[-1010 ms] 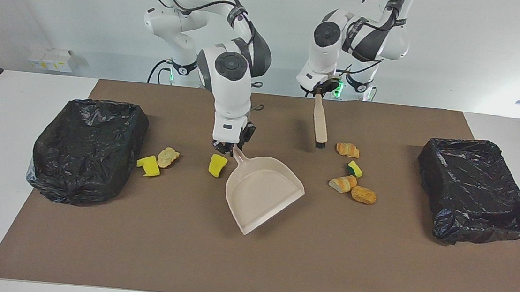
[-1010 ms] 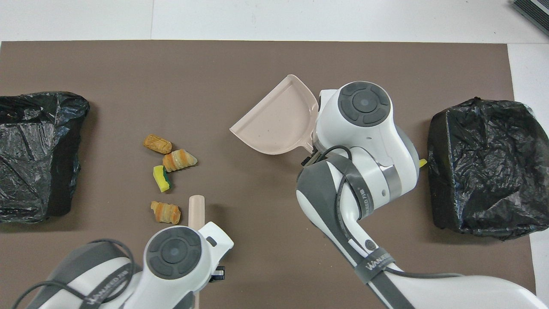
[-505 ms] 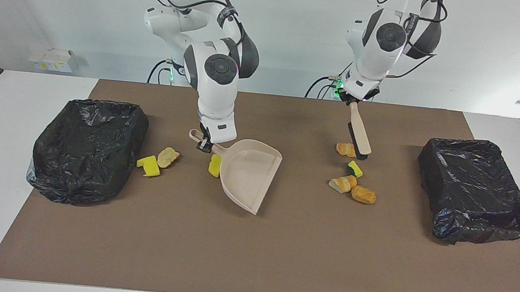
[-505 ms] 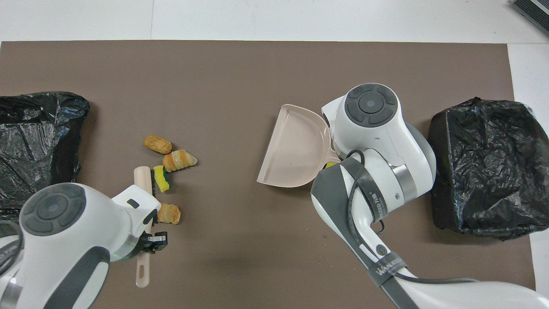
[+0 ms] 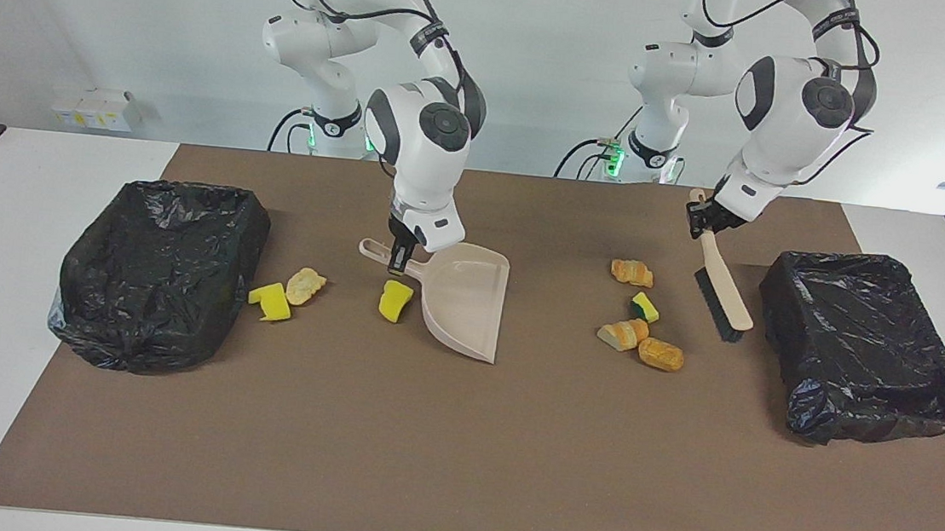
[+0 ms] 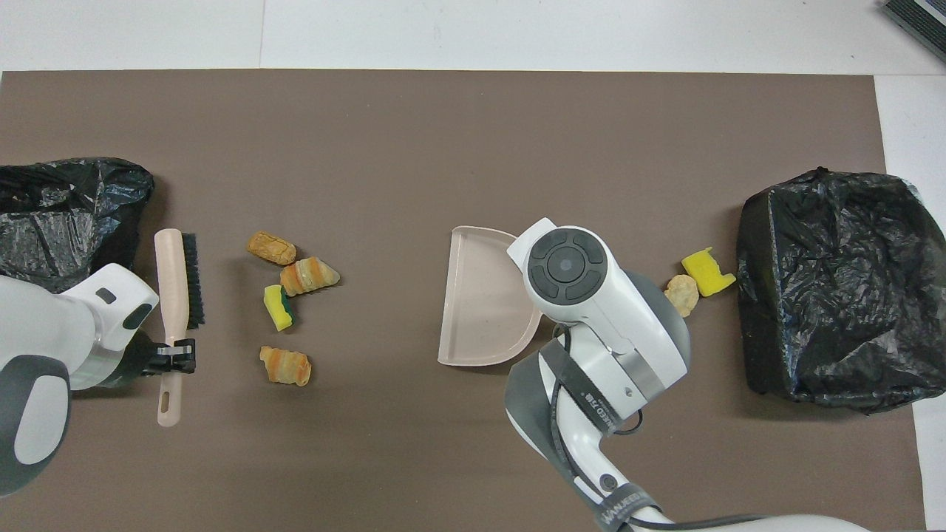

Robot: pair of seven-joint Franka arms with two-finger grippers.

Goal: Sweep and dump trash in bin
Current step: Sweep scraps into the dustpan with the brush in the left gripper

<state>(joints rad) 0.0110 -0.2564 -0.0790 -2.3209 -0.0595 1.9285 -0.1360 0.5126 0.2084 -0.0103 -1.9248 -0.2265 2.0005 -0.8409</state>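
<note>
**Seven scraps loose, both tools in hand**

- Black-lined bin (image 5: 160,272) at the right arm's end of the tabletop (image 5: 455,469). Just beside it, a yellow sponge chunk (image 5: 271,302) touching a pale pastry (image 5: 305,285).
- A second yellow sponge (image 5: 394,301) lies just beside the dustpan (image 5: 465,303), by its handle end.
- The right jaws are clamped tight on the dustpan handle. The pan is tilted with its mouth toward the left arm's end. We cannot tell whether its lip sits on the mat.
- Four-piece cluster: pastry (image 5: 632,272), green-backed sponge (image 5: 645,306), striped pastry (image 5: 624,333), brown pastry (image 5: 660,354). It lies well apart from the pan.
- The left jaws are closed on the brush (image 5: 722,300) handle. The bristles point down, between the cluster and the second bin (image 5: 863,347).

Handling, as we judge it: all the pieces look light. The sponges look soft and springy, so they will likely tumble or skip off the bristles. The pastries are rounded and may roll. We would not pinch any of them. We would set the bristles low against each piece's side and push slowly toward a flat-seated pan lip.
</note>
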